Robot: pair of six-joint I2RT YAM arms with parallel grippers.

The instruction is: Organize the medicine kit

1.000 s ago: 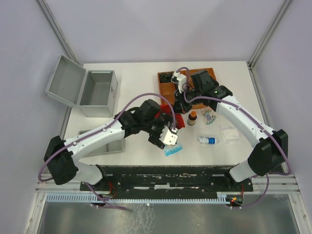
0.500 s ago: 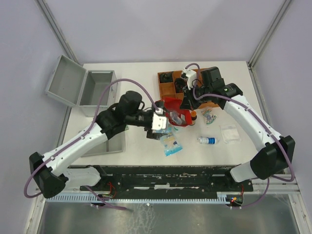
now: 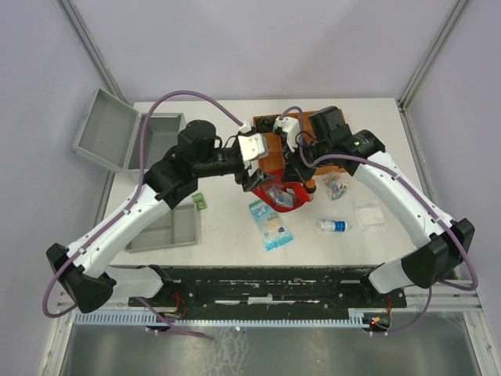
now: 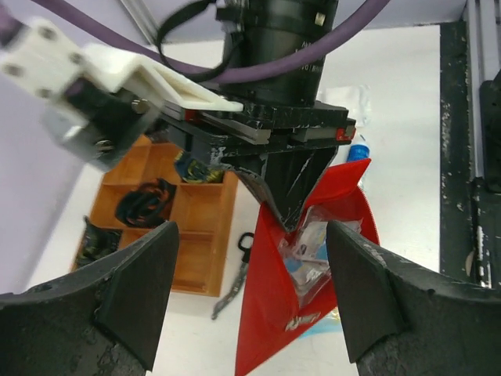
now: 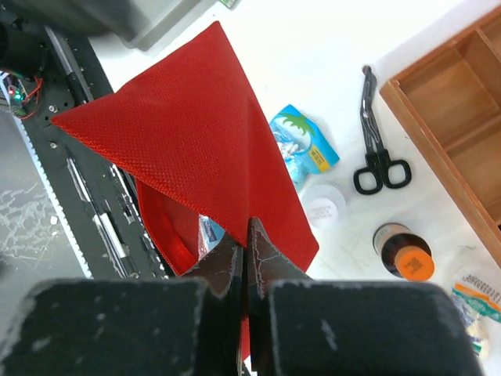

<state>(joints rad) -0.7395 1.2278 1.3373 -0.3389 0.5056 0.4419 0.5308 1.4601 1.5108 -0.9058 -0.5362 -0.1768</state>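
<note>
The medicine kit point(image 3: 149, 142), a silver-grey metal case, stands open at the far left with its lid back. My right gripper point(image 5: 246, 235) is shut on the top edge of a red pouch point(image 5: 196, 149) and holds it up off the table; the gripper is also in the top view point(image 3: 291, 174). The pouch point(image 4: 293, 313) hangs with its mouth open and a clear packet point(image 4: 307, 249) inside. My left gripper point(image 4: 250, 298) is wide open and empty, right next to the pouch mouth; it also shows in the top view point(image 3: 264, 174).
A brown wooden tray point(image 3: 270, 143) sits behind the pouch. Black scissors point(image 5: 377, 160), a white cap point(image 5: 322, 207) and a brown bottle point(image 5: 403, 254) lie under the right arm. A blue packet point(image 3: 268, 223), a small bottle point(image 3: 335, 225) and a grey insert tray point(image 3: 164, 231) lie nearer.
My left gripper has risen from the blue packet near the front edge and swung back to the pouch mouth. The right gripper has kept hold of the red pouch, now hanging open.
</note>
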